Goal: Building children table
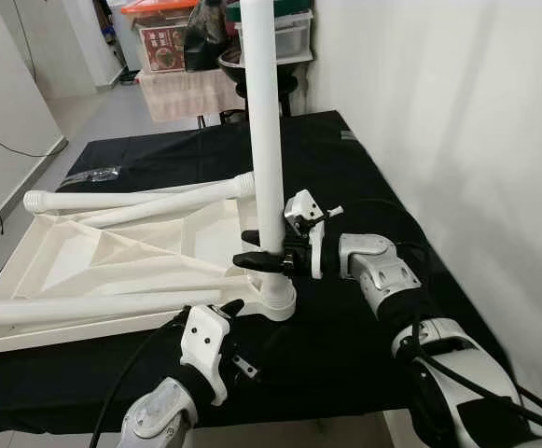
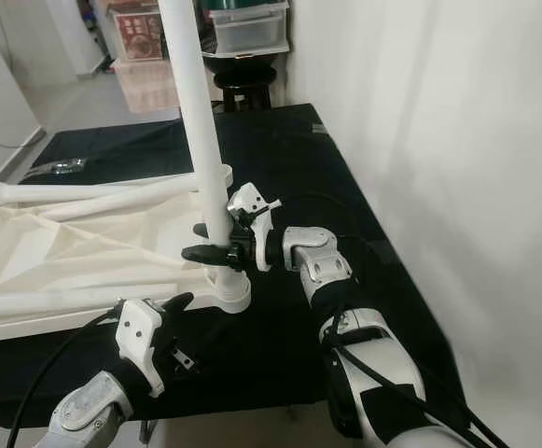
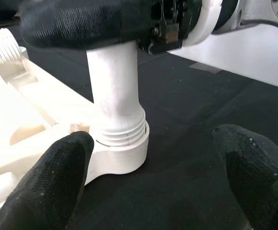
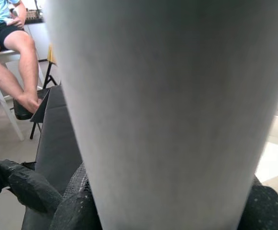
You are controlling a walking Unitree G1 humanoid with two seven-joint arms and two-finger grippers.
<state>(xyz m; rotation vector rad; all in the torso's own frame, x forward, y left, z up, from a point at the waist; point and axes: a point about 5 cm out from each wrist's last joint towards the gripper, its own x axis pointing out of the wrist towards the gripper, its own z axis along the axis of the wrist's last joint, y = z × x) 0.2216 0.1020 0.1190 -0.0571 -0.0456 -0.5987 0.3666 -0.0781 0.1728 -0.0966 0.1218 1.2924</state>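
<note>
White plastic table leg (image 1: 264, 121) stands upright in the corner socket (image 1: 277, 301) of the overturned table frame (image 1: 112, 252) on the black tabletop (image 1: 364, 355), right claw (image 1: 259, 252) clamped round its lower shaft, left claw (image 1: 224, 313) spread wide just beside the socket.

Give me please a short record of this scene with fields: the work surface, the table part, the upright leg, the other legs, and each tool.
surface: black cloth-covered table
table part: white children's tabletop, lying upside down on the cloth
upright leg: white leg standing in the corner socket, threads visible at the joint
other legs: three white legs lying across the tabletop
right tool: shut on the upright leg, low above the socket
left tool: open, beside the socket, not gripping
</note>
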